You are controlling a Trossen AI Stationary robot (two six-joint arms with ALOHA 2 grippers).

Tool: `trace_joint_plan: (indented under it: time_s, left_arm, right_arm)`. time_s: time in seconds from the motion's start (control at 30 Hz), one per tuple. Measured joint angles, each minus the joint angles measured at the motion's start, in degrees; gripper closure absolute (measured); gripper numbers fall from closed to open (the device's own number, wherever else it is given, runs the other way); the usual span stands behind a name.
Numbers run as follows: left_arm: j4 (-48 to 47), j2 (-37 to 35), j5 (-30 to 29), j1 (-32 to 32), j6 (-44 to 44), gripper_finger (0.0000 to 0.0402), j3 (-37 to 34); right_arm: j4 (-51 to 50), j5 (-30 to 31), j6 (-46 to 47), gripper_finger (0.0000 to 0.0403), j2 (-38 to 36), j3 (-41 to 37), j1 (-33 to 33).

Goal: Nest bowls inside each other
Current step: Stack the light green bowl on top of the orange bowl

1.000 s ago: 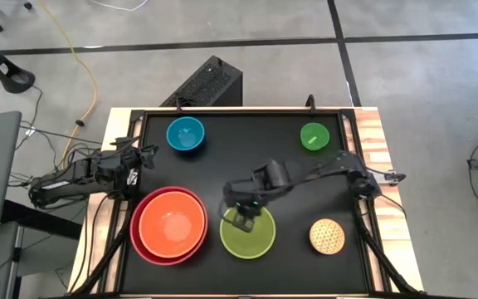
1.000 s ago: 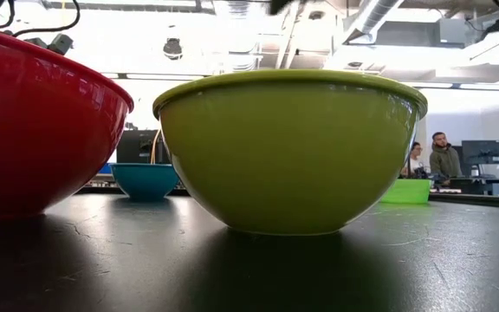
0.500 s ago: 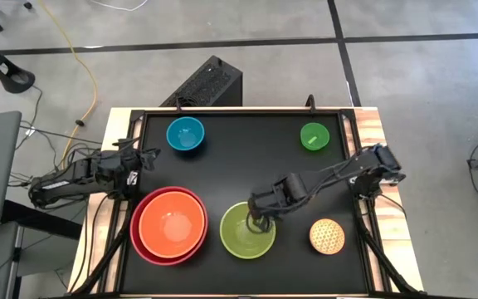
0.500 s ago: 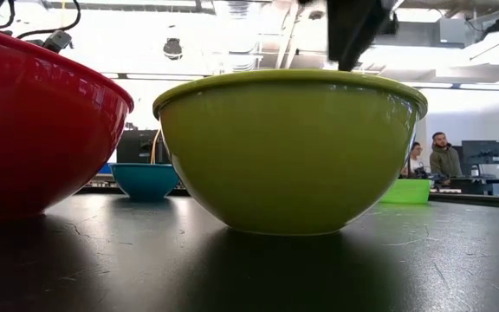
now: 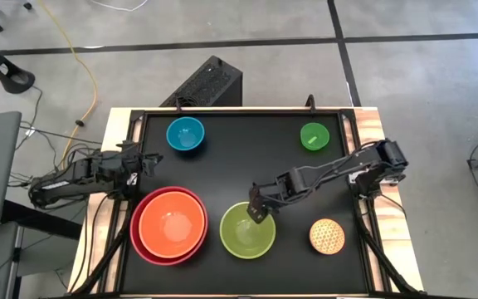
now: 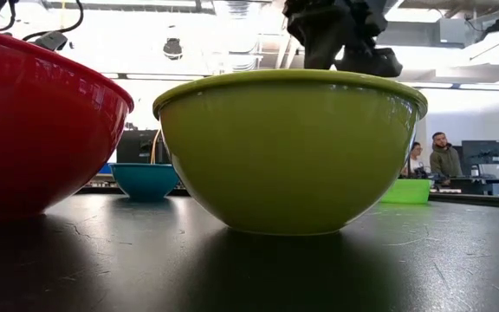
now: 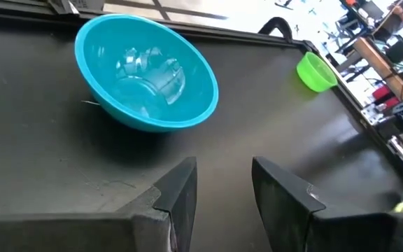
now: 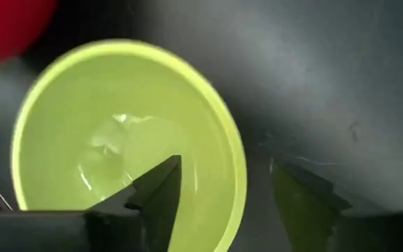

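Observation:
The lime green bowl [image 5: 247, 232] stands on its base near the table's front middle. My right gripper [image 5: 257, 208] is open over the bowl's far rim [image 8: 238, 150]. One finger [image 8: 156, 189] is over the inside and the other [image 8: 303, 196] is outside the wall. The orange bowl [image 5: 171, 221] sits nested in the red bowl [image 5: 143, 241] at the front left. The blue bowl [image 5: 185, 134], the small bright green bowl [image 5: 314, 136] and the speckled yellow bowl [image 5: 326, 236] stand apart. My left gripper [image 5: 143, 162] waits open at the left, facing the blue bowl [image 7: 145, 73].
A raised frame [image 5: 351, 124] borders the black table top. Bare black surface lies between the blue and small green bowls at the far middle. People stand in the room beyond the table, behind the small green bowl [image 6: 405, 191] in the low view.
My right gripper has come down from over the lime green bowl's middle toward the bowl's far rim, rolling its wrist as it sank. The bowls have stayed where they were.

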Motion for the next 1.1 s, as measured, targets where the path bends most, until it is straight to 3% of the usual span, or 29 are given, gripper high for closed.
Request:
trace_joint_plan:
  time_s: [0.17,0.5,0.67,0.9,1.1]
  left_arm:
    - [0.0,0.0,0.3,0.0,-0.6,0.0274,0.0]
    - [-0.4,0.0,0.7,0.0,-0.6,0.0274,0.0]
    - [-0.5,0.0,0.8,0.0,-0.7,0.0274,0.0]
    - [-0.4,0.0,0.2,0.0,-0.6,0.0274,0.0]
    - [-0.3,0.0,-0.8,0.0,-0.7,0.0274,0.0]
  right_arm:
    - [-1.6,-1.3,-2.0,0.014,2.3,-0.1,1.0]
    - [-1.6,-5.6,-6.0,0.0147,10.8,0.0,0.4]
    - [-0.5,-5.7,-6.2,0.0209,11.4,0.0,0.1]
    - [-1.5,-9.2,-6.7,0.0374,7.5,0.0,-1.1]
    - [-5.7,-10.3,-5.7,0.0382,2.5,1.7,-1.8]
